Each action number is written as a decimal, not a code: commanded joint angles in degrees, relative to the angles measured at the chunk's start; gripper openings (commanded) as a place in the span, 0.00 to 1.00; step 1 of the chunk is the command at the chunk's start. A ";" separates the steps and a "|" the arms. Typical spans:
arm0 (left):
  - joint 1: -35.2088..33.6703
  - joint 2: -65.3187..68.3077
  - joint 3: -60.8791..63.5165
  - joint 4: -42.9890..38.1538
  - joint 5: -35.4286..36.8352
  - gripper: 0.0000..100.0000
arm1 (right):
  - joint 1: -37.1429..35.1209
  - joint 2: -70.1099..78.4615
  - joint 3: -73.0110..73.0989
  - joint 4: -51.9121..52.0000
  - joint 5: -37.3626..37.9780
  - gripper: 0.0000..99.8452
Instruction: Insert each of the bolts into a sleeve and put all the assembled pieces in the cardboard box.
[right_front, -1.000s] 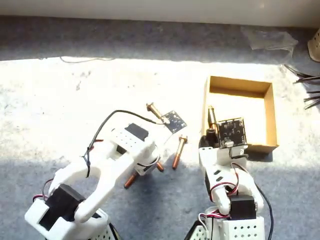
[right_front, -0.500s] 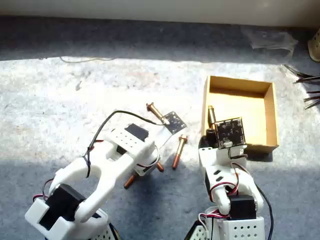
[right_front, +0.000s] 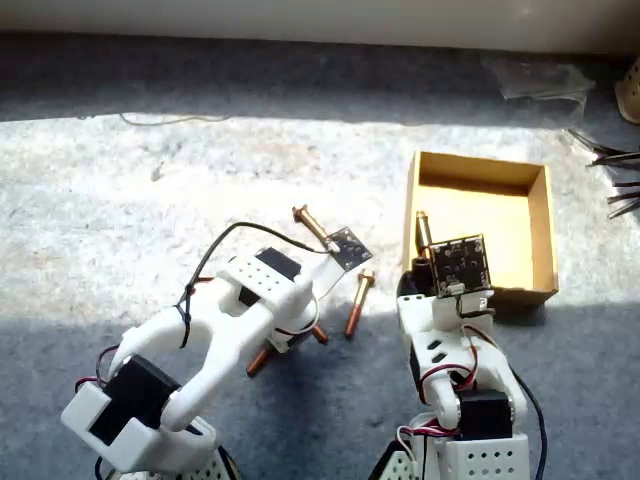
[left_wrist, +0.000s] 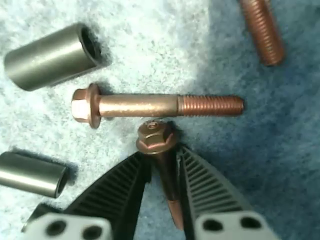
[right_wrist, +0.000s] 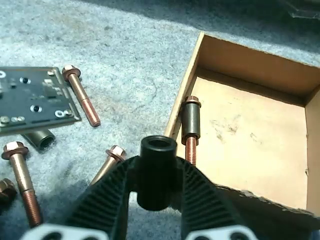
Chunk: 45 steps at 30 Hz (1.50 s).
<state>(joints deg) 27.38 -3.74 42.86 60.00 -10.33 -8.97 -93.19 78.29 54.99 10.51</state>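
My left gripper (left_wrist: 164, 154) is closing on a copper bolt (left_wrist: 156, 137); the shank runs between the fingers and the hex head sticks out past the tips. Just beyond it a second bolt (left_wrist: 150, 106) lies flat, with two grey sleeves (left_wrist: 50, 57) (left_wrist: 32, 174) beside it. My right gripper (right_wrist: 158, 167) is shut on a dark sleeve (right_wrist: 158, 147), held upright with its bore showing, close to the left wall of the cardboard box (right_wrist: 250, 125). One bolt inside a sleeve (right_wrist: 191, 125) leans against that wall, also visible as the assembled piece (right_front: 423, 232) from above.
Loose bolts lie on the grey carpet between the arms (right_front: 355, 300) (right_front: 310, 222) (right_front: 260, 360). A further sleeve (right_wrist: 40, 137) sits under the left wrist's circuit board (right_wrist: 30, 100). Cables (right_front: 610, 160) and a plastic bag (right_front: 535, 75) lie at the far right.
The left arm has shifted a little, its elbow moving right and its wrist edging forward over the bolts. The right arm, the box and the loose bolts have stayed in place.
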 joint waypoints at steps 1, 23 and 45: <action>-0.48 0.84 -2.24 -0.35 0.53 0.09 | 0.66 -0.57 -0.40 -1.71 0.70 0.02; -0.84 -16.84 -0.22 2.29 0.18 0.01 | -0.31 -0.57 -0.48 -1.63 0.44 0.02; -15.96 -59.38 2.42 13.45 -8.70 0.01 | -22.73 -0.57 -0.57 -2.59 0.53 0.02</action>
<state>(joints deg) 15.43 -59.56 47.96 73.36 -18.07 -28.84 -93.19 78.29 55.78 10.51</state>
